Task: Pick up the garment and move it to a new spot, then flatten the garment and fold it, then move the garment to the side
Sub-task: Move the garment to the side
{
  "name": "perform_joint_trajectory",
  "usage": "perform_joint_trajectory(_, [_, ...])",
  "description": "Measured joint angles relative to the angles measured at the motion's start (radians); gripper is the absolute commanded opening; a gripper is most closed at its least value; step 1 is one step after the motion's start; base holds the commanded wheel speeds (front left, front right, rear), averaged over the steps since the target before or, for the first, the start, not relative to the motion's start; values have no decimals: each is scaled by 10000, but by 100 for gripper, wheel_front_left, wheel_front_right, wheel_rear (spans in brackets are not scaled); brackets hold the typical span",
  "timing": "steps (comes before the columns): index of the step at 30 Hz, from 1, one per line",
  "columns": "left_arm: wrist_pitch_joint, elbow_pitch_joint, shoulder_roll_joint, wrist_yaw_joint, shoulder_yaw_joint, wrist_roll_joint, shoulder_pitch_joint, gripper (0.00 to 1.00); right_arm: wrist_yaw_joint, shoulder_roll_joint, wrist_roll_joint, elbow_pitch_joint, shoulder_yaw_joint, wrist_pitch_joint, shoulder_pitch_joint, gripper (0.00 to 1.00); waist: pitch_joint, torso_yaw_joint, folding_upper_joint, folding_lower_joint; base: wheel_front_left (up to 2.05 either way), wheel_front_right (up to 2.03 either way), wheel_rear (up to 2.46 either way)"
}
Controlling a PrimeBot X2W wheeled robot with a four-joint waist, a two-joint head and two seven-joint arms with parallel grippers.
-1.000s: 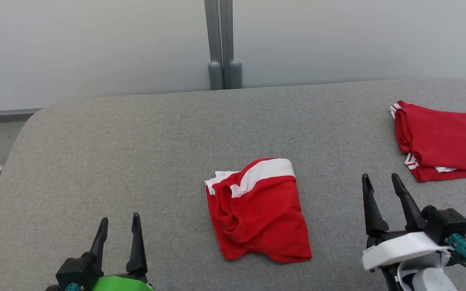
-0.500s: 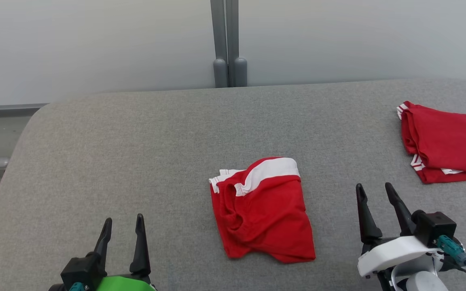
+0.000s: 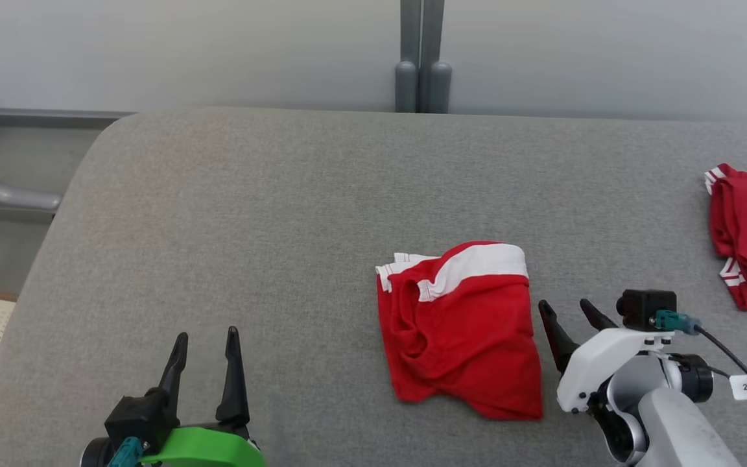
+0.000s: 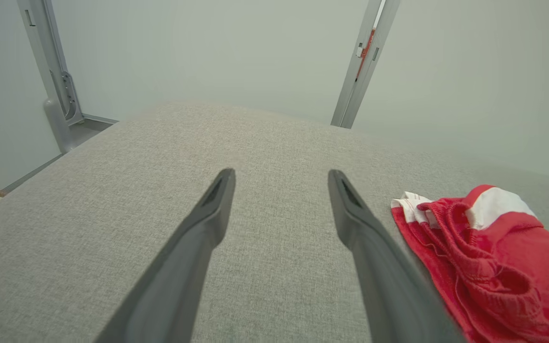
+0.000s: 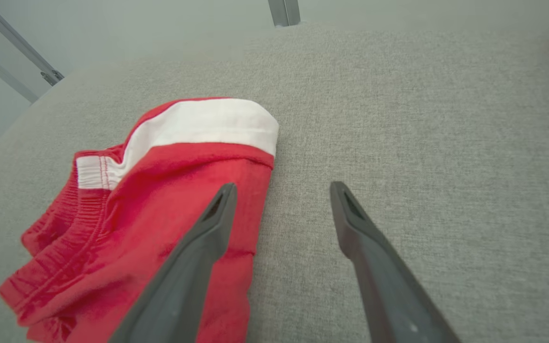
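Hovering my spread right tool astride the right edge of the doubled-over red garment near the front edge of the surface, I judge a grab intended; left tool hangs spread, apart.

We took it for a lab or test room: bare pale wall panels ran across the top of the frame, joined by a grey metal post at upper centre, above a grey fabric-covered counter.
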Motion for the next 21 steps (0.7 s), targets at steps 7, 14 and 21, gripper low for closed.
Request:
perform_joint_trajectory(7, [0,79,-46,-2,25,-2,-108,100,0,-305,897,642,280,874,-315,100,362,661,0,0,0,0,0])
perform_joint_trajectory(14, [0,56,-73,0,119,-2,-144,100,0,-654,1825,677,1043,1592,-419,100,661,1054,0,0,0,0,0])
perform_joint_trajectory(21, [0,25,-84,-10,157,29,-153,100,0,-851,1806,736,1413,1461,-738,0,729,760,0,0,0,0,0])
